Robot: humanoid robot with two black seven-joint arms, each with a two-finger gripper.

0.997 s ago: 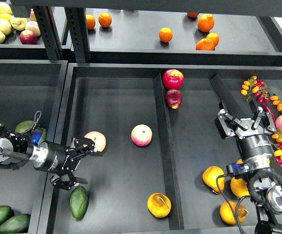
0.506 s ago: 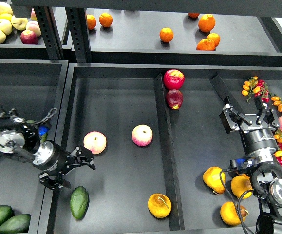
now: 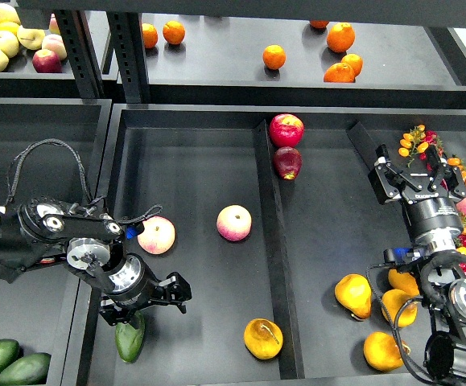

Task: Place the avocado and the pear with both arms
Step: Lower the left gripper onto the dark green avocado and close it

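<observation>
Head view, looking down on the dark trays. My left gripper (image 3: 171, 292) sits low over the middle tray (image 3: 192, 161), its dark fingers pointing right; they are seen too dark and bunched for me to tell whether they stand wide or narrow, and nothing shows between them. The avocado (image 3: 129, 338) lies on the tray floor just below and to the left of this gripper, its upper end hidden under the wrist, so I cannot tell whether anything touches it. The pear (image 3: 262, 338) lies to the lower right of the left gripper, apart from it, close against the divider (image 3: 271, 241) at the tray's right side, brown blotch facing up. Two peaches lie above the left gripper: one peach (image 3: 157, 235) just above the forearm, the other peach (image 3: 234, 223) farther up and right.

My right gripper (image 3: 414, 170) is raised over the right-hand tray, fingers spread wide and holding nothing. Below it, beside my right arm, lie several yellow-orange pears (image 3: 353, 295). To its upper left, well apart, two red apples (image 3: 286, 130) rest by the divider. To its right lie small cherry tomatoes (image 3: 416, 141).
</observation>
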